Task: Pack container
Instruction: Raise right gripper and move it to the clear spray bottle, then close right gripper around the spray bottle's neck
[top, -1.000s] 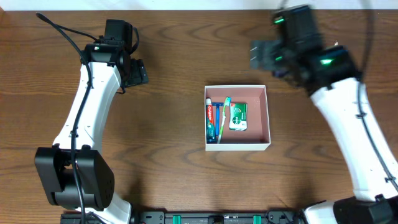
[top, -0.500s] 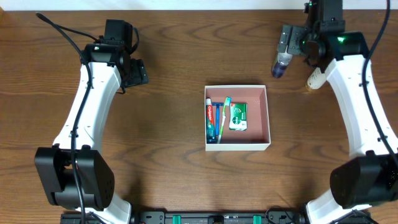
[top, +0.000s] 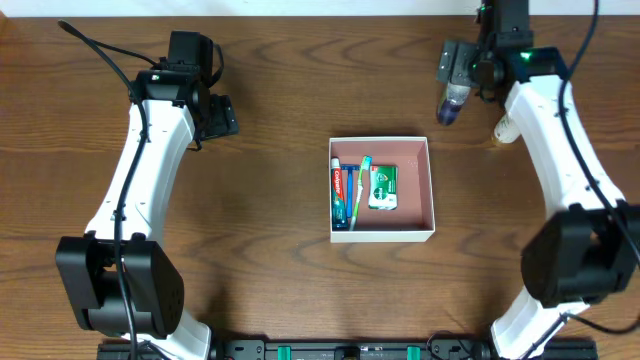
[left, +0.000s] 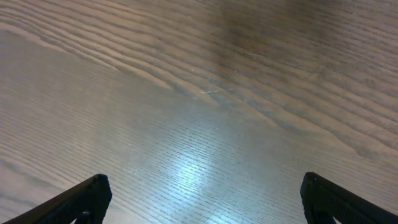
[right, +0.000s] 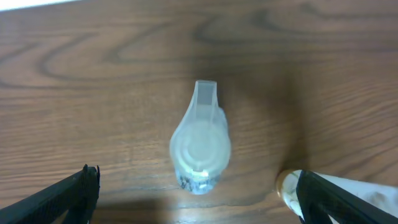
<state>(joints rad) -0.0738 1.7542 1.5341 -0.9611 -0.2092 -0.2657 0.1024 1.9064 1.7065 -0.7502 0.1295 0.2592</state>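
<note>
Though each wrist view showed only fingertips at its lower corners, the left gripper (left: 204, 198) and right gripper (top: 455, 68) both gaped wide, holding nothing. The container (top: 414, 195) sat mid-table between the arms. Under the right gripper was a clear bottle (right: 200, 146). A white item (right: 323, 190) beside it was cut off and unidentifiable.

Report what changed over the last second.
The right arm swung toward the table's far edge and settled with the right gripper, jaws open, above the small clear bottle. Nothing was gripped or released. The left gripper, the container and the toiletries inside it stayed put.
</note>
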